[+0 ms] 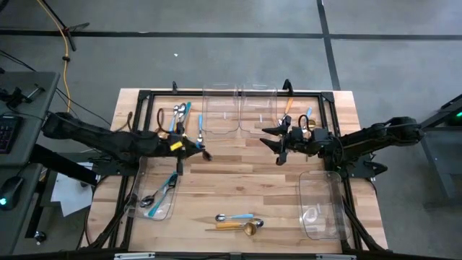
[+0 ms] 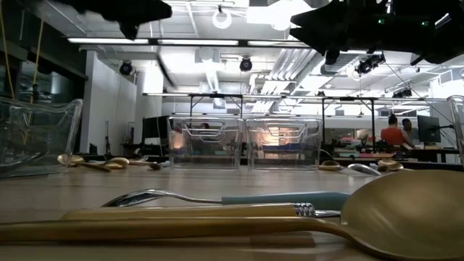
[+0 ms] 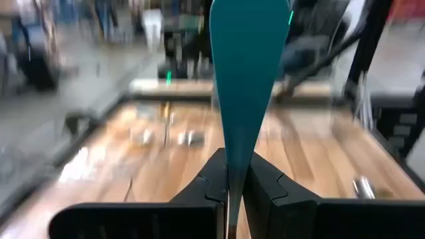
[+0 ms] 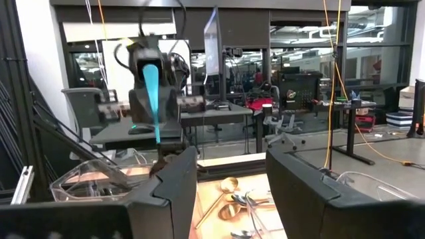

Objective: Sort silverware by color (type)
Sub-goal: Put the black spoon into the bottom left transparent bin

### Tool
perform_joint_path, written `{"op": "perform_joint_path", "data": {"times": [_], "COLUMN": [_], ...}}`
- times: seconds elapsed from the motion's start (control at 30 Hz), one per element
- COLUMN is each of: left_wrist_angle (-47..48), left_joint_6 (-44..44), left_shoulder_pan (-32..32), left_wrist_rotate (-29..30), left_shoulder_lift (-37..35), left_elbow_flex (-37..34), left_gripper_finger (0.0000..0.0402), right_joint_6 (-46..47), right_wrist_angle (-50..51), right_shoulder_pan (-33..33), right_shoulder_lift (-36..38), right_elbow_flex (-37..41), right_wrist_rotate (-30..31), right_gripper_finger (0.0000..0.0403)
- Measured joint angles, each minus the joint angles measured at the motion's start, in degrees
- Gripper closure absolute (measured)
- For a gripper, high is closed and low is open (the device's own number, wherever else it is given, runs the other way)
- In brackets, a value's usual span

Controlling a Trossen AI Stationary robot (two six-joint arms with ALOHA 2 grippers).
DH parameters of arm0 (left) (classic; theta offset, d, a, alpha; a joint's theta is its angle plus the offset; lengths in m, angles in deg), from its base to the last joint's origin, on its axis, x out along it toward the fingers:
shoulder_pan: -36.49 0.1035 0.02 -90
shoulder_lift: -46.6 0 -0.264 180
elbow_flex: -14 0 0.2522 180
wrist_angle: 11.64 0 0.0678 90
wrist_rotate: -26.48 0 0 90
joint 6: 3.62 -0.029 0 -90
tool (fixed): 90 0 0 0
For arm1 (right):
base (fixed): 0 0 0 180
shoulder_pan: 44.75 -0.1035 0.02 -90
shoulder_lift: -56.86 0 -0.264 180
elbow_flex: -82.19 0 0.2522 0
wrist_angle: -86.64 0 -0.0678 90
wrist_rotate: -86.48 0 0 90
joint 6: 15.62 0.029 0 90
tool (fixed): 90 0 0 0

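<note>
The left gripper (image 1: 203,150) hangs over the middle of the wooden table (image 1: 238,173), its jaws pinched on a blue-handled utensil (image 3: 247,79). In the left wrist view the teal handle rises between the 2 dark fingers (image 3: 269,186); its head is hidden below them, so the type cannot be told. The right wrist view shows the same handle (image 4: 152,99) pointing up from the far arm, blurred.

The right gripper (image 1: 280,143) hovers just right of table centre, facing the left one, its jaws spread and holding nothing; in its own view (image 4: 231,179) the fingers frame a gap with gold and silver spoons (image 4: 234,199) lying beyond, partly cut off.

Relative to the table: 2 clear bins (image 1: 240,108) stand side by side at the far middle edge. A loose pile of silverware (image 1: 178,119) lies to the left of them, its pieces too small to count. A few more pieces (image 1: 294,115) lie to the right of the bins, partly covered by the right arm. A clear bin (image 1: 153,198) at the near left holds a blue-handled piece and a silver head. Another clear bin (image 1: 321,206) sits at the near right; its contents are hard to make out. At the near middle edge lie a light-blue-handled spoon (image 1: 234,217) and a gold spoon (image 1: 242,227), touching or nearly so. The low view shows these 2 close up, the gold bowl (image 2: 406,210) cut off by the picture's edge.
</note>
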Motion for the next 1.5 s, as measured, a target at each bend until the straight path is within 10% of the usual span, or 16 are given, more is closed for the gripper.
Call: {"op": "perform_joint_path", "data": {"times": [0.33, 0.63, 0.9, 1.5], "left_wrist_angle": [58.98, 87.09, 81.01, 65.22], "left_joint_6": [36.94, 76.25, 86.75, 82.6], "left_shoulder_pan": [-12.58, -25.93, -29.07, -22.85], "left_wrist_rotate": [6.29, -1.12, -13.77, -19.78], "left_shoulder_lift": [6.04, 17.05, 21.46, 21.43], "left_elbow_flex": [33.4, 36.31, 26.04, 11.56], "left_gripper_finger": [0.0392, 0.0392, 0.0392, 0.0392], "right_joint_6": [0.26, 0.28, 0.22, 0.09], "right_wrist_angle": [-0.16, -0.52, -2.13, -3.86], "right_shoulder_pan": [0.0, -0.15, -0.15, 0.68], "right_shoulder_lift": [0.0, 0.0, -0.02, -0.02], "right_elbow_flex": [0.0, 0.0, 0.0, 0.0], "right_wrist_rotate": [0.0, 0.0, 0.0, 0.0], "right_gripper_finger": [0.0237, 0.0237, 0.0237, 0.0237]}}
